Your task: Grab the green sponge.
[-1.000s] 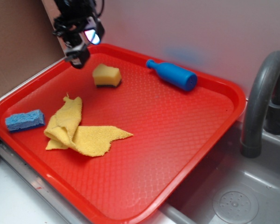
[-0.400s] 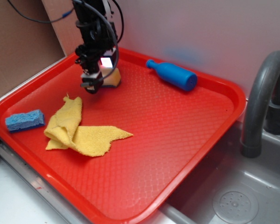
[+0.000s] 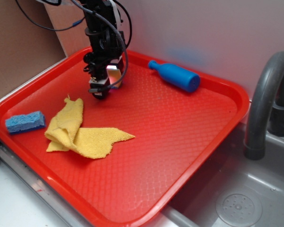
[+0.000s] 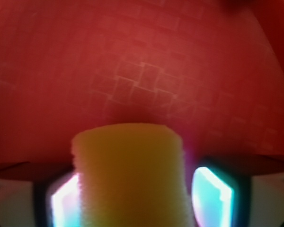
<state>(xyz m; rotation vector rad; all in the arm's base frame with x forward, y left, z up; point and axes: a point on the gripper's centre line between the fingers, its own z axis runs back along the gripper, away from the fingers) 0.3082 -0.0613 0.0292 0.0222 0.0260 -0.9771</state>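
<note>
The green sponge (image 4: 130,175) fills the lower middle of the wrist view as a pale-yellow foam block standing on the red tray (image 4: 146,61). My gripper (image 4: 142,198) is open and straddles it. The left pad (image 4: 64,201) lies against the foam, and a thin gap shows before the right pad (image 4: 213,196). In the exterior view the gripper (image 3: 103,90) is low at the tray's back left. It covers most of the green sponge (image 3: 116,78), of which only a pale sliver shows.
A crumpled yellow cloth (image 3: 80,132) lies just in front of the gripper. A blue sponge (image 3: 24,122) sits at the tray's left edge (image 3: 0,124), and a blue bottle (image 3: 176,76) lies at the back. A grey sink (image 3: 236,203) and faucet (image 3: 262,104) are to the right.
The gripper has come from above the tray's back-left corner down and to the right. It now stands lower with its fingers on either side of the green sponge.
</note>
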